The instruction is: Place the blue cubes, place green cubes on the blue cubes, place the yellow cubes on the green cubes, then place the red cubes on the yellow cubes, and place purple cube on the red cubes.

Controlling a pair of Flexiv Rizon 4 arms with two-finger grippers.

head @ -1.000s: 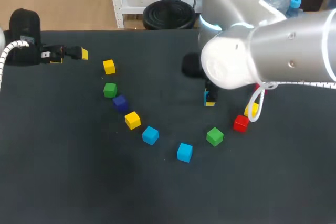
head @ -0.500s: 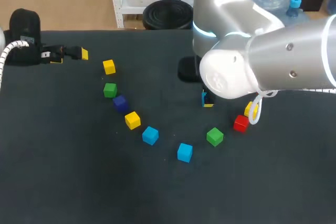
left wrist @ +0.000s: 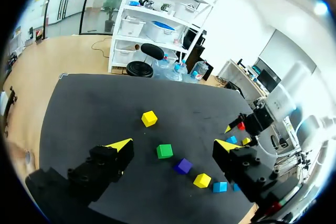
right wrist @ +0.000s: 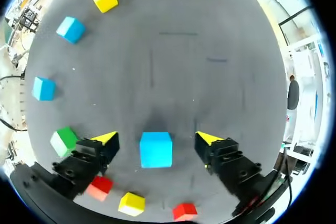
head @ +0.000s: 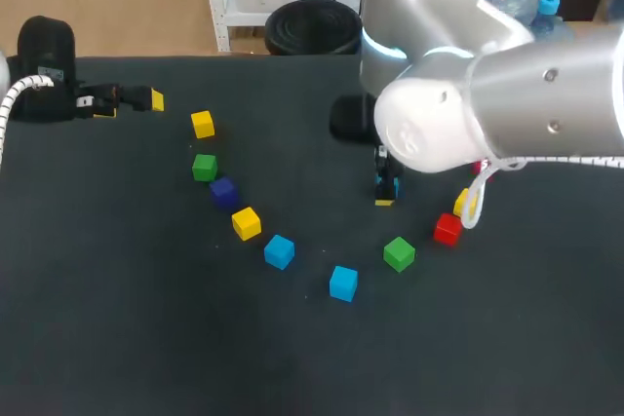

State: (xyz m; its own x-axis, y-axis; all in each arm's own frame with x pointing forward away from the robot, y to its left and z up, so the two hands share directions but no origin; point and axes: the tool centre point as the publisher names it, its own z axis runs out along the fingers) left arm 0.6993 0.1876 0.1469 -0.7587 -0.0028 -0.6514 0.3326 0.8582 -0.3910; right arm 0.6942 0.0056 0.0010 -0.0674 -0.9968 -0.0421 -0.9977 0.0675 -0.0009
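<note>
The right wrist view shows the right gripper (right wrist: 156, 139) released. Its yellow-tipped fingers are spread, and one blue cube (right wrist: 156, 149) rests on the dark table (right wrist: 173, 66) between them, with a gap on each side. In the head view the right arm (head: 507, 94) covers that spot, and only a sliver of blue shows beneath it.

The head view instead lays out the arc of loose cubes: a far yellow cube (head: 202, 124), a left green cube (head: 204, 167), a purple cube (head: 224, 191), a near yellow cube (head: 246, 223), two spare blue cubes (head: 279, 251), a right green cube (head: 398, 253) and a red cube (head: 448, 229). The right wrist view adds a second red cube (right wrist: 184, 211) behind the fingers.

The left wrist view shows the left gripper (left wrist: 174, 144) spread wide and holding nothing, above the table's far left part.
</note>
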